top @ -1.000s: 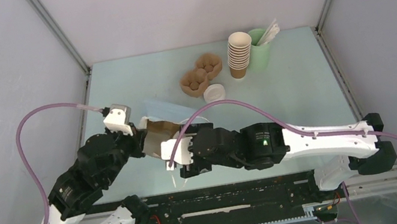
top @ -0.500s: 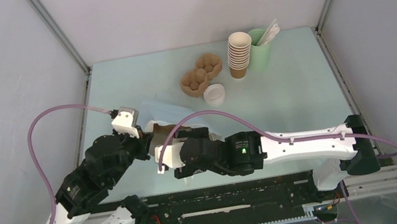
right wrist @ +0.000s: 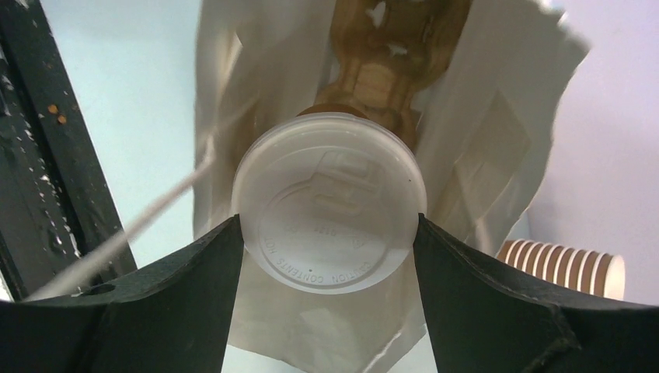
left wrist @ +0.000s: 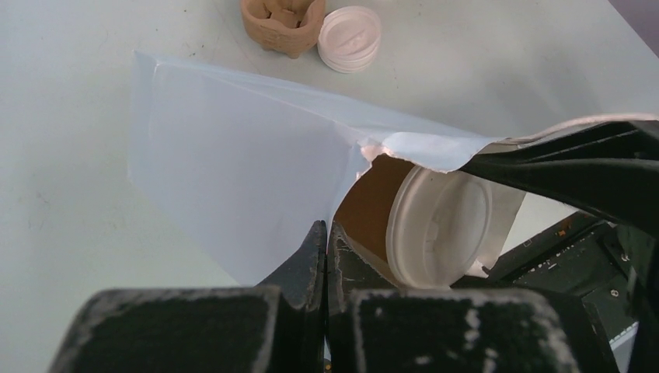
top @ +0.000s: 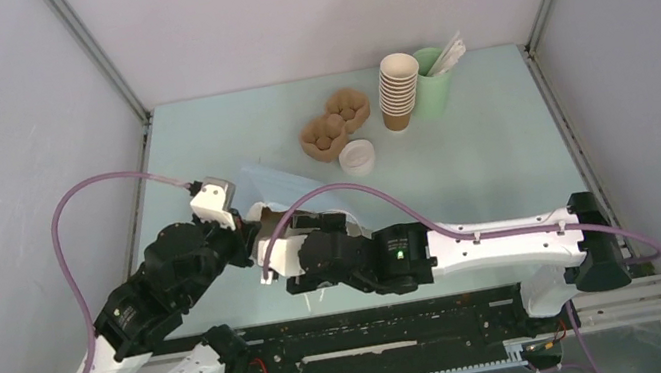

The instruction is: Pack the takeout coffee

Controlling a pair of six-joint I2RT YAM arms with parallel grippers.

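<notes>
The takeout coffee (right wrist: 330,202), a brown cup under a round white lid, lies on its side between my right gripper (right wrist: 326,224) fingers, which are shut on the lid's rim. Its body points into the mouth of a white paper bag (left wrist: 233,155) with a brown inside. The left wrist view shows the lid (left wrist: 439,225) just inside the torn bag mouth. My left gripper (left wrist: 324,229) is shut on the bag's edge and holds it up. From above, both grippers meet at the bag (top: 278,185) and the cup is hidden.
A brown pulp cup carrier (top: 333,125) and a loose white lid (top: 357,156) lie beyond the bag. A stack of lidless brown cups (top: 397,89) and a pale green cup of sticks (top: 432,83) stand at the back right. The black rail runs along the near edge.
My right arm has moved down with the coffee at the bag mouth. The left arm has shifted slightly right with the bag edge in its grip.
</notes>
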